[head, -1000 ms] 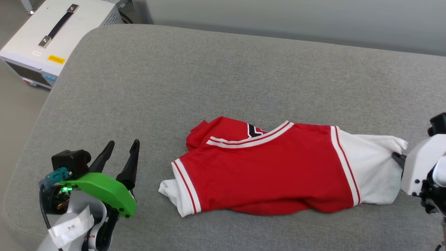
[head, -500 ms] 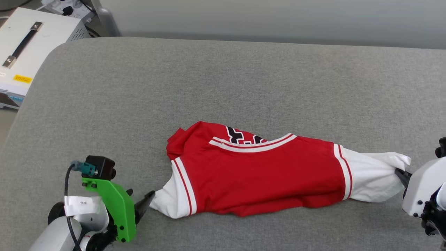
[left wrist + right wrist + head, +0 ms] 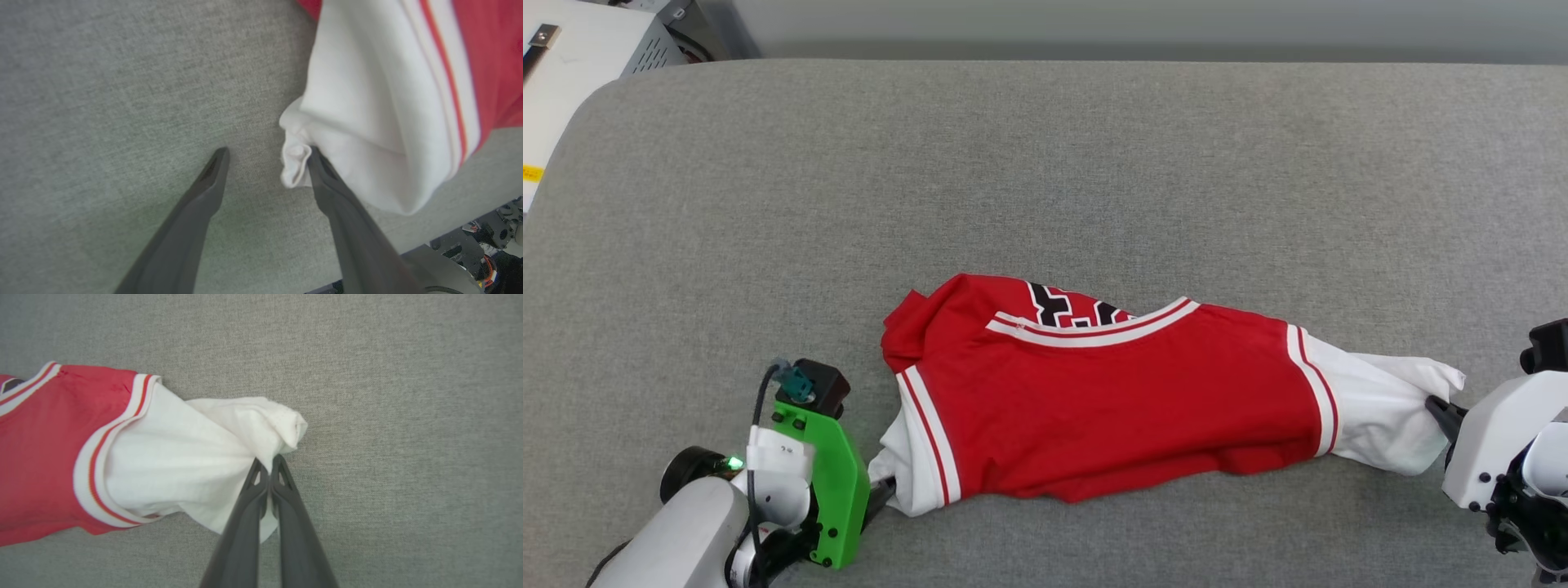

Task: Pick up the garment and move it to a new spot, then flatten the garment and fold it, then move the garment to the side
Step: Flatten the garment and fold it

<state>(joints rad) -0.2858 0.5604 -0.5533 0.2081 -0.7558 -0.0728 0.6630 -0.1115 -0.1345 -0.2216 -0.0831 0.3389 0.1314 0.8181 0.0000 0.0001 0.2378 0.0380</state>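
On the grey cushion [image 3: 1045,163], the garment [image 3: 1111,408] lies crumpled lengthwise near the front edge, its red body in the middle and a white sleeve at each end. The right claw [image 3: 269,461] is pinched shut on the bunched end of the right-hand sleeve. The left claw [image 3: 267,153] stands wide, one finger against the other sleeve's rolled cuff and the other on bare cushion; the cuff seems to lie partly between them. A white box [image 3: 572,49] sits beyond the cushion's far left corner.

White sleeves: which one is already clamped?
The right sleeve, pinched in the shut right gripper; the left sleeve merely lies against the open left gripper.
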